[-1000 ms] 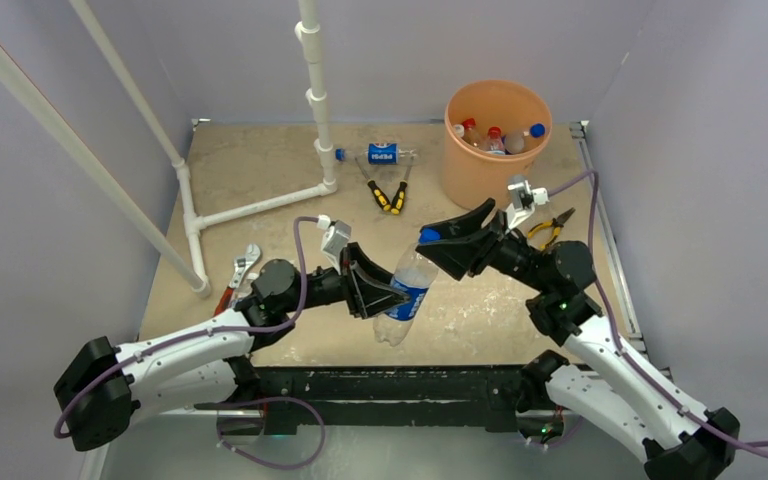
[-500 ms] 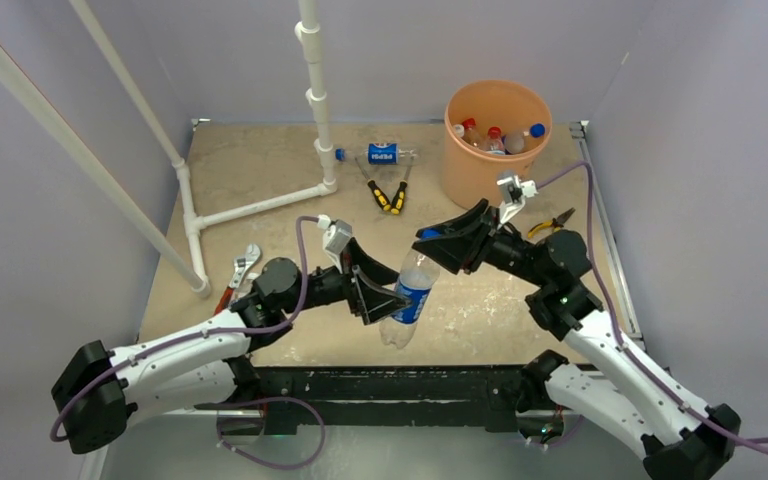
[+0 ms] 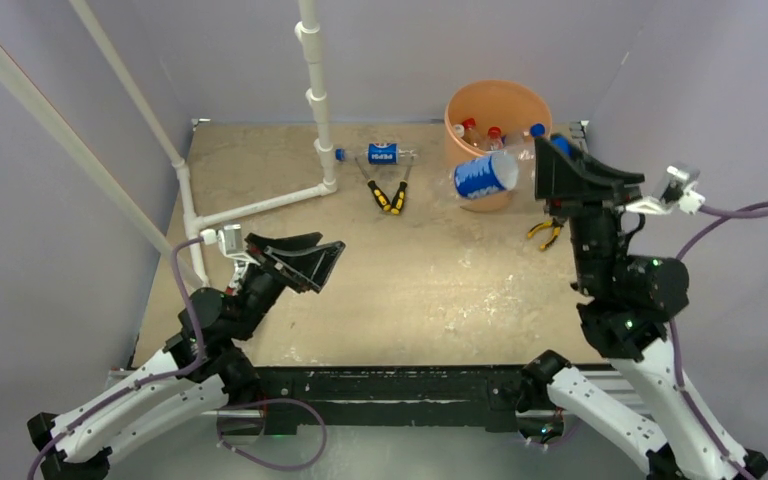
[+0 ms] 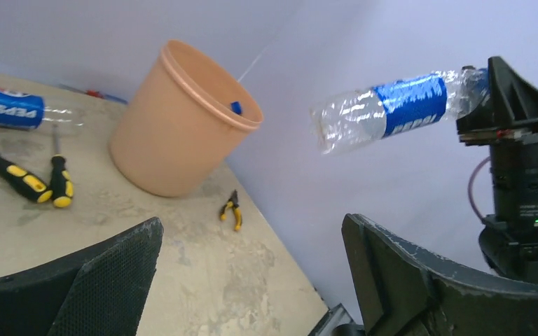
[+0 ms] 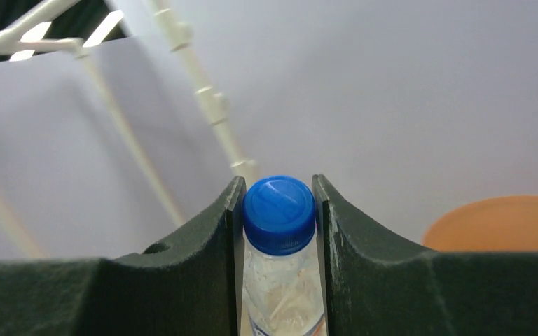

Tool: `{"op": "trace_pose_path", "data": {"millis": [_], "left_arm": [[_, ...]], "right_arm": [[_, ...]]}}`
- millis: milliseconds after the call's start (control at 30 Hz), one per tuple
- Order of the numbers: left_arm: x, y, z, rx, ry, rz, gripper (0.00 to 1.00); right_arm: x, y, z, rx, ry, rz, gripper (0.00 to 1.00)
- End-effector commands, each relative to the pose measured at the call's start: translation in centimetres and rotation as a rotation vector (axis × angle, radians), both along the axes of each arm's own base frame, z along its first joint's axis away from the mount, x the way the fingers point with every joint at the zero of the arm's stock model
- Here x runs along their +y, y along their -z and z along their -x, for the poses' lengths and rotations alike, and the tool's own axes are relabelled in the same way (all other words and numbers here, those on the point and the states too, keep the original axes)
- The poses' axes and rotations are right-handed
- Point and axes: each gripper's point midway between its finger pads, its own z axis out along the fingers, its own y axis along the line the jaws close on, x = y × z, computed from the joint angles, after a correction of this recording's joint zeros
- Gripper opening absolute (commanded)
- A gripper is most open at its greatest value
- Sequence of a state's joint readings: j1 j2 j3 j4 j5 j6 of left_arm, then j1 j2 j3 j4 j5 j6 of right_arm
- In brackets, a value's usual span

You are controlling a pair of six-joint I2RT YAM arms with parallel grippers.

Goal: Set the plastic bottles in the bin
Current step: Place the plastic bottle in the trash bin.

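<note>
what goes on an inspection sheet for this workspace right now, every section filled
surface: beige tabletop, stained.
job's things: held bottle level in the air near the bin, not in it; several capped bottles inside; Pepsi bottle lying on the table.
clutter: two screwdrivers beside the Pepsi bottle; small pliers near the bin.
grippers: left gripper open, empty; right gripper shut on the held bottle's neck.
cables: purple cables looped along both arms.
surroundings: white pipe frame at left and back; plain walls.
</note>
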State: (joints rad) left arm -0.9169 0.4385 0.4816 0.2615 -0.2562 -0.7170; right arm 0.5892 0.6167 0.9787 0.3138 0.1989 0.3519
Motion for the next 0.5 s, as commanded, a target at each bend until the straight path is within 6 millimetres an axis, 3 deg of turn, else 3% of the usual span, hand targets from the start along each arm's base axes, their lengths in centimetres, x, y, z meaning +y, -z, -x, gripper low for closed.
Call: {"op": "trace_pose_path", "data": {"millis": [0, 100, 233, 333, 467], "left_arm": [[1.5, 2.7, -2.1, 0.103, -0.144, -0.047, 0.99], [1.2, 3.1, -2.3, 0.132, -0.141, -0.052, 0.97], [1.1, 3.2, -2.2, 0.145, -0.127, -0.028, 0.96], [1.2, 3.5, -2.1, 0.154, -0.127, -0.019, 0.96], [1.6, 4.1, -1.9, 0.158, -0.133, -0.023, 0.95]], "right_arm": [[-4.3, -1.9, -6.1, 0.066, 0.414, -0.061, 0.0], [-5.0, -2.6, -9.8, 0.101, 0.614, -0.016, 0.0], [-8.8, -2.9, -14.7, 0.124, 0.843, -0.024, 0.0], [-11.4, -1.0, -19.0, 0.195, 0.887, -0.029, 0.0], [-14.3, 1.6, -22.1, 0.251, 0.923, -0.032, 0.0]]}}
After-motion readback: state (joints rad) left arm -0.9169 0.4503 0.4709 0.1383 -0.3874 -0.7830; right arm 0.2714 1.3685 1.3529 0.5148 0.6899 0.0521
